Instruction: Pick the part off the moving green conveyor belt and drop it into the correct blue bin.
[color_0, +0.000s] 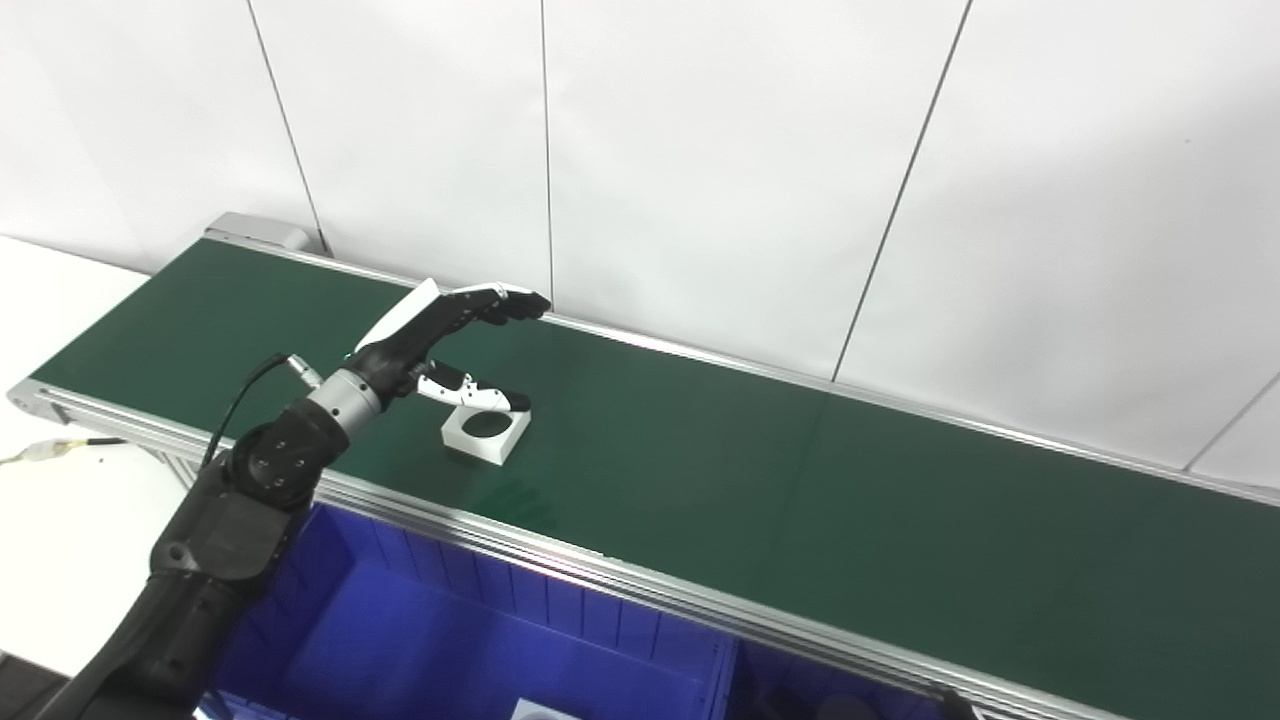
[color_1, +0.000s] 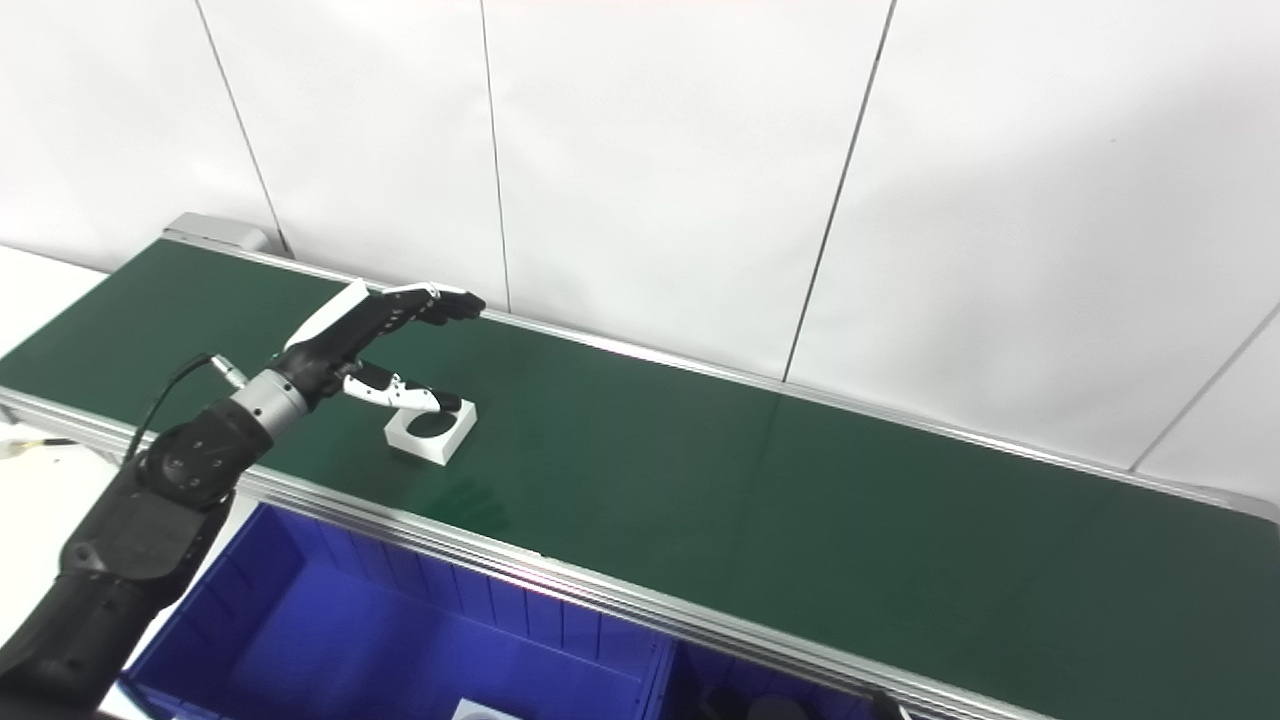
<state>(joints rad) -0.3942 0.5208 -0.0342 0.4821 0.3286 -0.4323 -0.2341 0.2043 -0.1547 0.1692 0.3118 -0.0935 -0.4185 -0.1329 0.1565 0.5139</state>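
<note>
- Left eye view: the green belt (color_0: 700, 470) runs slantwise from upper left to lower right, with a white panelled wall (color_0: 700, 150) behind it.
- A small white part (color_0: 486, 432), a square block with a round hole in it, lies on the belt toward its left end, near the front rail.
- The left hand (color_0: 440, 335) reaches over the belt with its fingers (color_0: 505, 303) stretched out and spread, holding nothing; the thumb (color_0: 470, 392) lies just over the far edge of the part, the fingers well above and behind it.
- A blue bin (color_0: 430, 620) sits below the front rail; a second one (color_0: 800, 685) adjoins it to the right.
- Right eye view: the same layout, the part (color_1: 431, 425) under the thumb of the open left hand (color_1: 375, 325).
- A bit of the right hand shows at the bottom edge of both views.
</note>
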